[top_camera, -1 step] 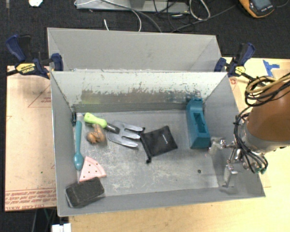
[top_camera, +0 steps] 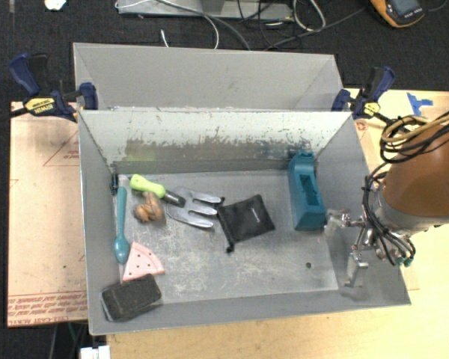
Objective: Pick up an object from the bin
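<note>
Tool (top_camera: 353, 264) is hovering by the right wall of the bin (top_camera: 209, 137); its opening cannot be told. Nearby, a teal box-shaped block (top_camera: 307, 193) is lying against that wall, probably stiff, light, smooth plastic, best gripped across its narrow sides.

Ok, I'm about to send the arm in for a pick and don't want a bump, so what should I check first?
1. Gripper over a target: not ok. It hangs over the bin's right wall, with no object beneath it.
2. Room round the nearest thing, the teal block: not ok. It stands against that wall.
3. Black pouch clear of the walls: ok. It lies mid-floor, though the green-handled garden fork is close beside it.
4. Left side uncrowded: not ok. The teal spoon, pink wedge and dark sponge lie bunched.
</note>
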Controlling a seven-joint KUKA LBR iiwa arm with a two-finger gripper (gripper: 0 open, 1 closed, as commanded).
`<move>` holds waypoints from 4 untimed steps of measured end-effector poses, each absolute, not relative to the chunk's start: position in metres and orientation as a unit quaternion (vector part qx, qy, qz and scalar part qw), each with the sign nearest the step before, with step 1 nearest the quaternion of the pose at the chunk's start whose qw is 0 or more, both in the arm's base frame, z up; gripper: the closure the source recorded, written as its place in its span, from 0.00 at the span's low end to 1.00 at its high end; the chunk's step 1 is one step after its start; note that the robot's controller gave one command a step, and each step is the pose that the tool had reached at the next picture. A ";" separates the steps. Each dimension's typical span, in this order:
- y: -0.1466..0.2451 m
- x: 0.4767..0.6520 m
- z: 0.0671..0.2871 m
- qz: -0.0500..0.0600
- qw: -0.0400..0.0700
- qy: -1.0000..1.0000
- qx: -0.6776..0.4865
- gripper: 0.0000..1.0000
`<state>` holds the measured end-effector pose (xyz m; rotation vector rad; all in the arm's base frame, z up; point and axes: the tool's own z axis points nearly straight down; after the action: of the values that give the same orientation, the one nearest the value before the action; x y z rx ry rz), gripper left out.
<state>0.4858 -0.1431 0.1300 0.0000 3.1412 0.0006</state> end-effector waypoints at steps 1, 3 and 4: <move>-0.107 0.534 0.145 0.001 0.000 1.000 -0.012 0.00; -0.024 0.559 0.123 0.003 0.002 1.000 -0.023 0.00; 0.021 0.598 0.076 0.001 0.006 0.996 -0.088 0.00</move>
<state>0.5980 0.0208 0.0758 -0.2745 3.1184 0.0021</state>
